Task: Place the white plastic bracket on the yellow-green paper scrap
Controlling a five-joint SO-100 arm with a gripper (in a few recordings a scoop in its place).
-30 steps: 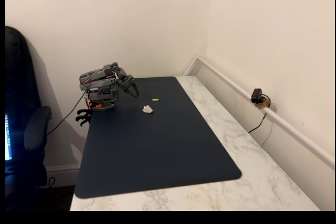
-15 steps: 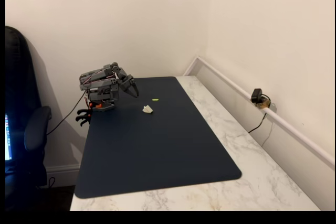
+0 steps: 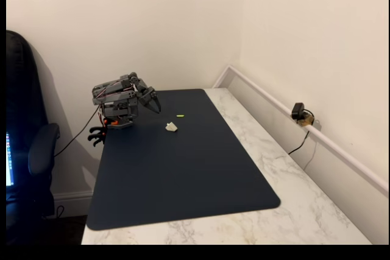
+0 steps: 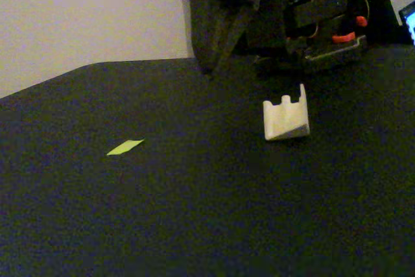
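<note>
A grey robot arm [image 3: 119,98] sits folded at the far left corner of a dark mat [image 3: 177,168] on a marble-patterned counter [image 3: 286,181], an office chair [image 3: 27,144] beside it at the left edge of a fixed view. Its jaws [image 3: 153,104] point downward above the mat, holding nothing; whether they are spread or pressed together cannot be told from either fixed view. Just right of the arm, the white plastic bracket [image 3: 171,127] rests on the mat, apart from the jaws. In a fixed view close to the mat, the bracket [image 4: 286,115] stands in front of the arm's base, and the yellow-green paper scrap [image 4: 125,147] lies flat well to its left. In the wider fixed view, the scrap [image 3: 180,115] lies just beyond the bracket. A small black camera [image 3: 298,112] is mounted on the right-hand wall.
</note>
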